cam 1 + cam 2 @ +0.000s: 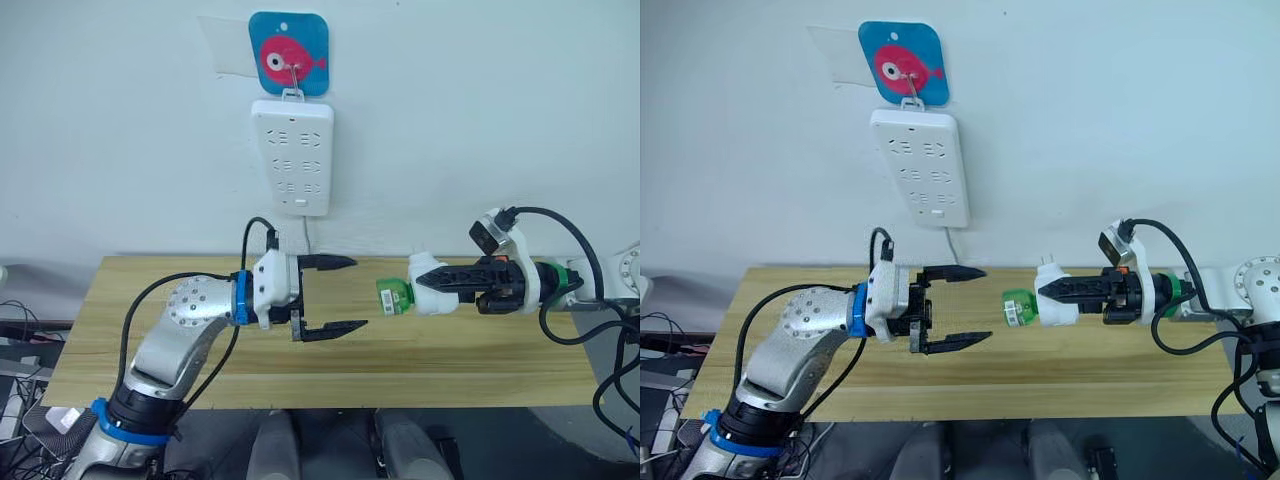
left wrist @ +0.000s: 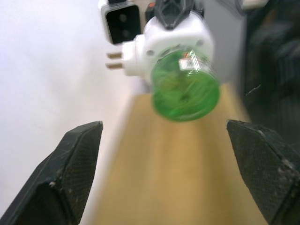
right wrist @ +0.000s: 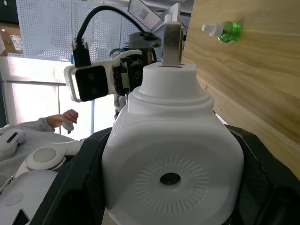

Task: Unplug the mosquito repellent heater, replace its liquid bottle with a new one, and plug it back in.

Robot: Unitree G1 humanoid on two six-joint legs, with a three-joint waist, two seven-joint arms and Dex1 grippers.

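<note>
Heater (image 1: 432, 284), unplugged, is clamped in the right gripper (image 1: 450, 283) above the table (image 1: 500, 350), its green bottle (image 1: 394, 296) facing the spread-open, empty left gripper (image 1: 335, 296). The wick is hidden inside. Capped bottle (image 3: 224, 31) lies on the table.

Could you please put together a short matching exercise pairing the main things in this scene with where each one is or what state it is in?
Things:
1. mosquito repellent heater
2. liquid bottle
3. new bottle
4. left gripper

States:
A. lying on the wooden table, white cap on
B. open, holding nothing
C. held in the right gripper, unplugged
D. fitted in the heater, base pointing at the left gripper

Pairs: 1-C, 2-D, 3-A, 4-B
</note>
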